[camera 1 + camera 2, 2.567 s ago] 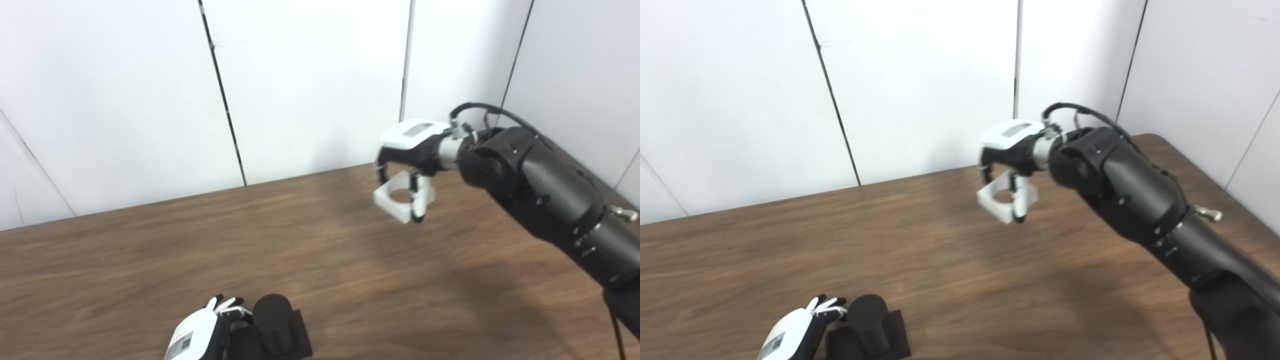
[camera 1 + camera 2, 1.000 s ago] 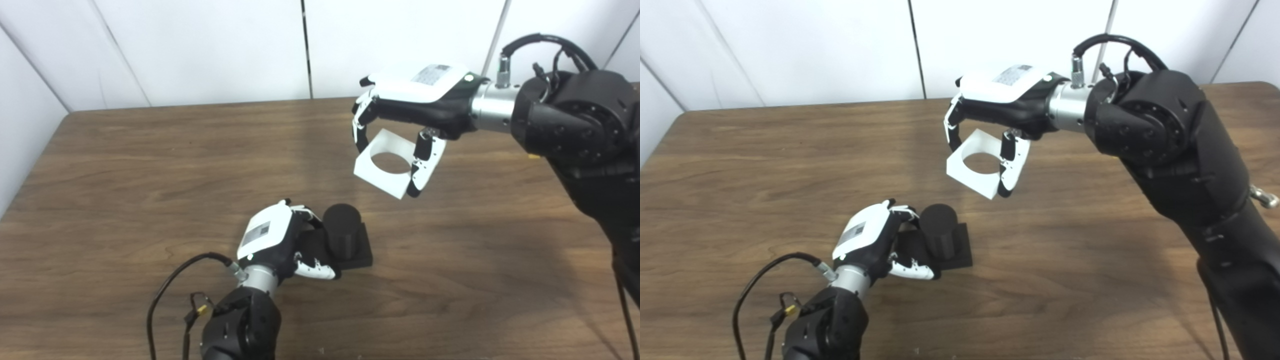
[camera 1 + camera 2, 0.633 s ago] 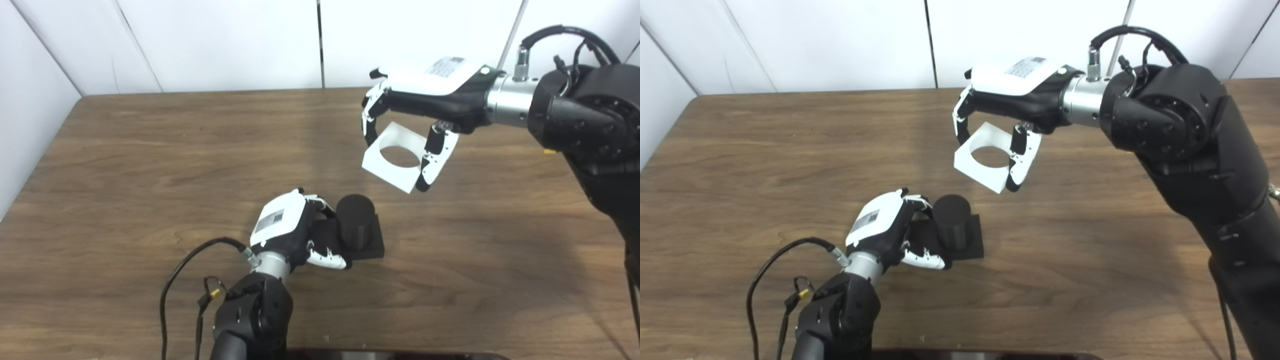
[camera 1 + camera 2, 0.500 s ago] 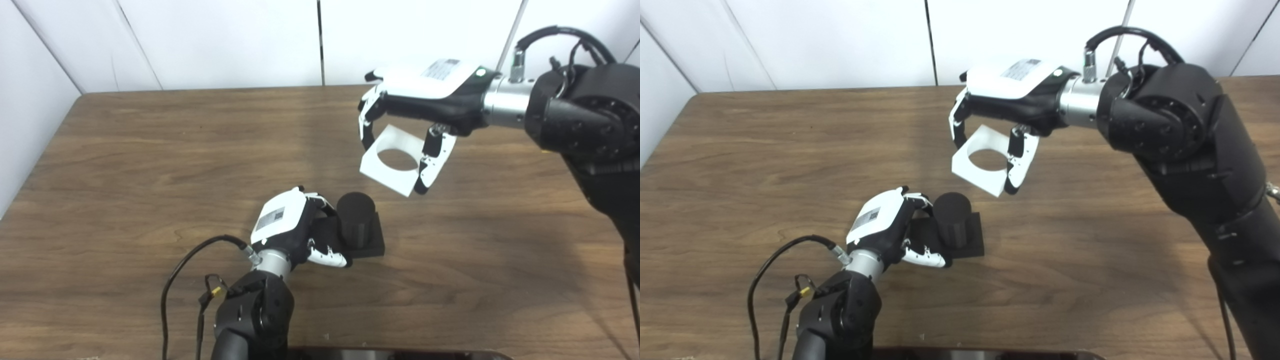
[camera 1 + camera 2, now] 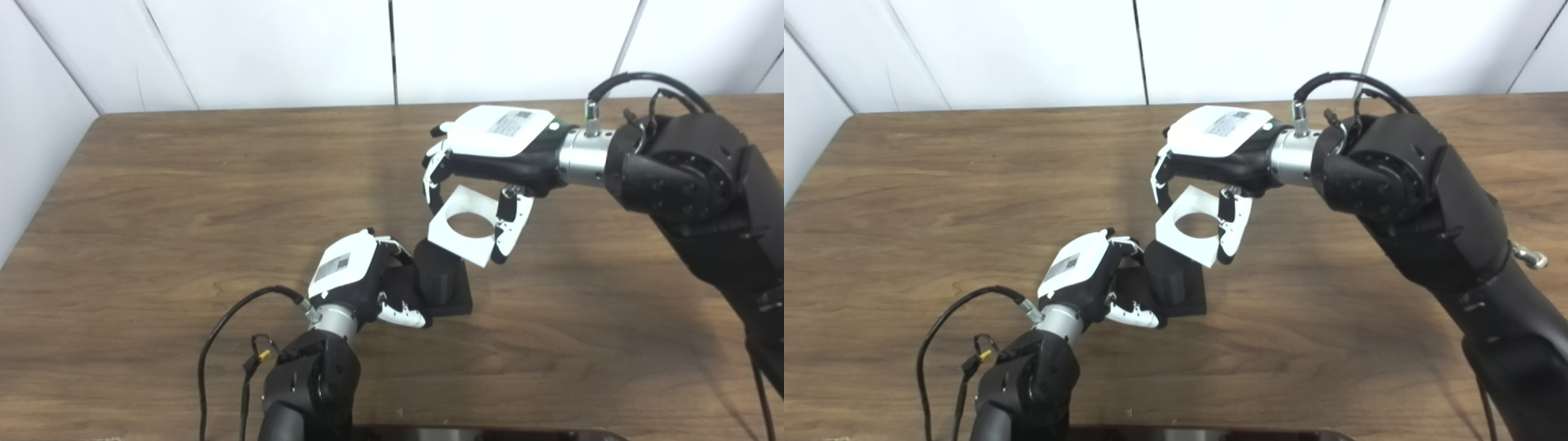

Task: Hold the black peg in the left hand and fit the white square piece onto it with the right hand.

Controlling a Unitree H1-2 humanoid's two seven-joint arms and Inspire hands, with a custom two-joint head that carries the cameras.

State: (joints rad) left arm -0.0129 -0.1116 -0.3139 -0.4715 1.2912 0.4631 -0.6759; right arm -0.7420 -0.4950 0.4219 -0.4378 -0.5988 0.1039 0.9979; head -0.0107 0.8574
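The left hand sits on the brown table, just left of the black peg. Its fingers are wrapped around the peg's flat black base. The peg stands up straight on the table. Just above the peg and a bit to its right, the white square piece hangs in the air, tilted, with its round hole showing. The right hand is over it, fingers clamped on its edges.
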